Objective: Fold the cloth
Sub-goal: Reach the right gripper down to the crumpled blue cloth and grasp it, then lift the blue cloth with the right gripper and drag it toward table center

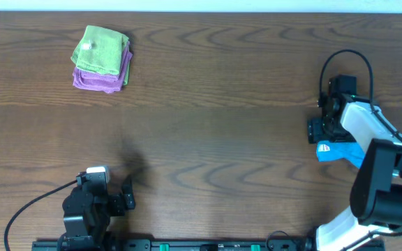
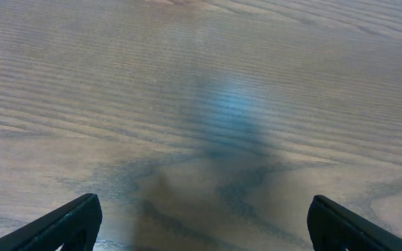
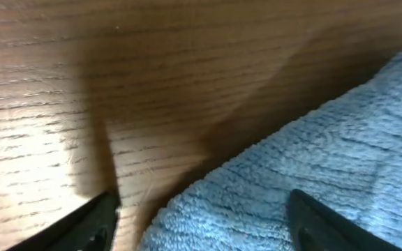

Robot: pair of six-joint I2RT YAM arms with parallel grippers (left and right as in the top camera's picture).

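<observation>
A blue cloth (image 1: 337, 151) lies at the right side of the table, mostly hidden under my right arm. In the right wrist view the blue cloth (image 3: 306, 181) fills the lower right, its edge running between the fingers. My right gripper (image 1: 319, 132) is open, low over the cloth's edge, with its fingers (image 3: 201, 223) apart on either side of that edge. My left gripper (image 1: 128, 195) is open and empty near the table's front edge; the left wrist view shows its fingers (image 2: 204, 226) wide apart over bare wood.
A stack of folded cloths, green (image 1: 102, 49) on purple (image 1: 98, 80), sits at the far left of the wooden table (image 1: 215, 104). A black cable loops above the right arm (image 1: 347, 59).
</observation>
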